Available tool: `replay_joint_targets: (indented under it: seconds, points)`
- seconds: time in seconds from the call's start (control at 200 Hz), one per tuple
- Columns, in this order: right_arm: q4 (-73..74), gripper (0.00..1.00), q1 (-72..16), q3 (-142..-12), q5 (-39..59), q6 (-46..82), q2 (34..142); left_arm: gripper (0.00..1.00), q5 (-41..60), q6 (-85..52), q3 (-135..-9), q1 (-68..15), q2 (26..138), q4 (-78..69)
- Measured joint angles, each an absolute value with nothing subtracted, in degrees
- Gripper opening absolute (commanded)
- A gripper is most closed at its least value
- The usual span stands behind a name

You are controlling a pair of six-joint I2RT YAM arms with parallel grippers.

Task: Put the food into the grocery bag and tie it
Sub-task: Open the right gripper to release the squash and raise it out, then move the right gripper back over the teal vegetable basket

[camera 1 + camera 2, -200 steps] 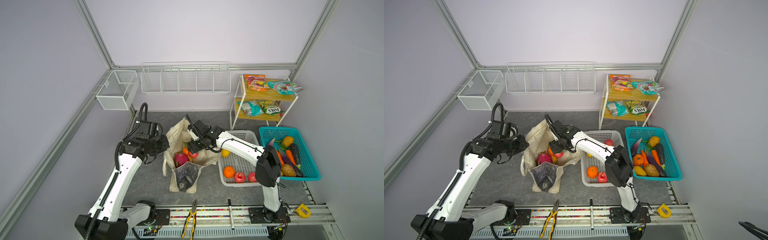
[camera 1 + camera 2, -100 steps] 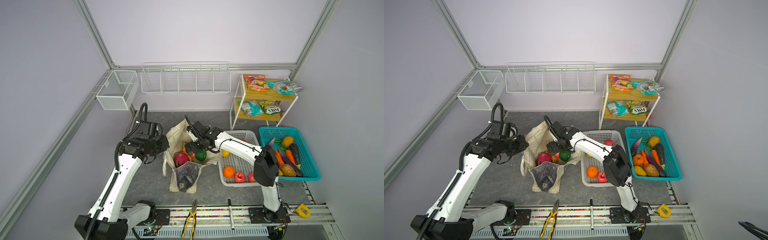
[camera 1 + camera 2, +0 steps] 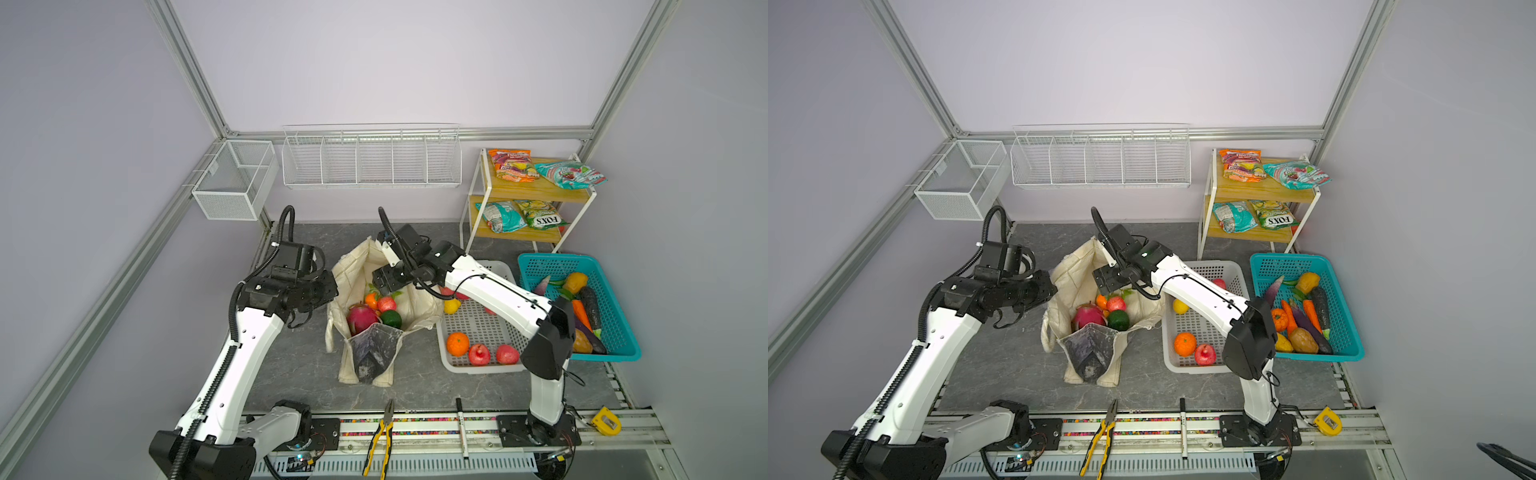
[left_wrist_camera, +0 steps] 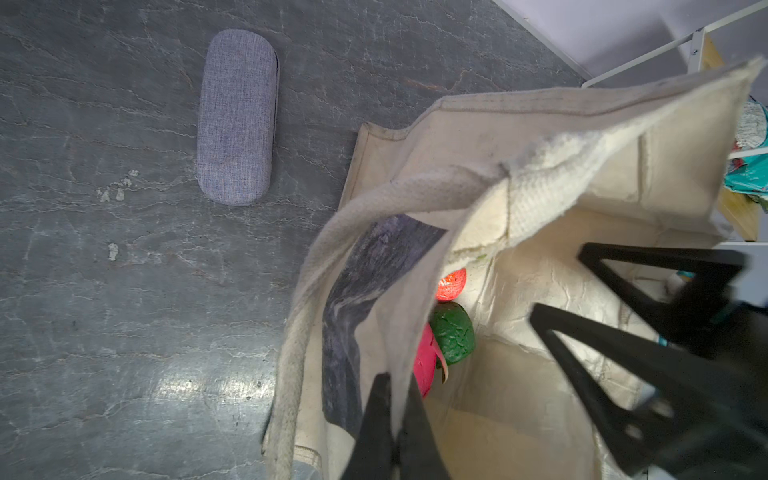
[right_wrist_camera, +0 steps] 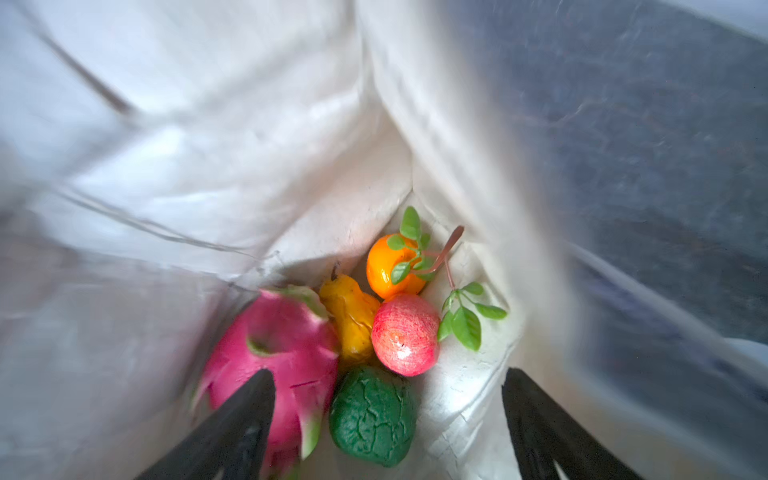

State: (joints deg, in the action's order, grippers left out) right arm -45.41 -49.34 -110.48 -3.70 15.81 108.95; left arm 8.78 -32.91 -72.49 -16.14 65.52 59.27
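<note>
Slumped open on the grey table [image 3: 299, 365]: cream grocery bag [image 3: 374, 353], dark marbled panel in front, holding magenta dragon fruit [image 3: 360, 319], green fruit [image 3: 390, 318], red fruit [image 3: 386, 303] and orange fruit [image 3: 371, 299] behind. At its left rim, left gripper [image 4: 395, 390] pinching the canvas wall. Farther back, right gripper [image 5: 388, 374] angled down into the mouth, fingers spread above the fruit.

12 o'clock = back wall [image 3: 374, 75]. cream canvas tote [image 3: 353, 270] mid-table, magenta dragon fruit [image 3: 360, 319] in it. white perforated plastic basket [image 3: 478, 320] at tote's 3 o'clock, teal plastic mesh basket [image 3: 540, 268] beyond it. white-framed wooden shelf rack [image 3: 519, 192] at 1 o'clock.
</note>
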Motion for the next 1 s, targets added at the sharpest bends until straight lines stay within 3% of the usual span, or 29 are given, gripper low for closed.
replay_joint_targets:
  seconds: [0.295, 0.725, 1.005]
  points:
    - [-45.5, 0.88, -39.4, -109.8, -8.5, 16.0, 93.3, 0.00, 8.4, -32.9, -72.5, -16.1, 65.5, 59.2]
    - [-44.9, 0.88, -4.2, -83.7, -19.2, 21.6, 69.6, 0.00, 7.9, -32.9, -72.5, -16.1, 65.5, 59.2]
    - [-51.7, 0.88, 7.9, -76.0, -24.4, 30.1, 69.7, 0.00, 8.1, -32.9, -72.5, -16.1, 65.5, 59.2]
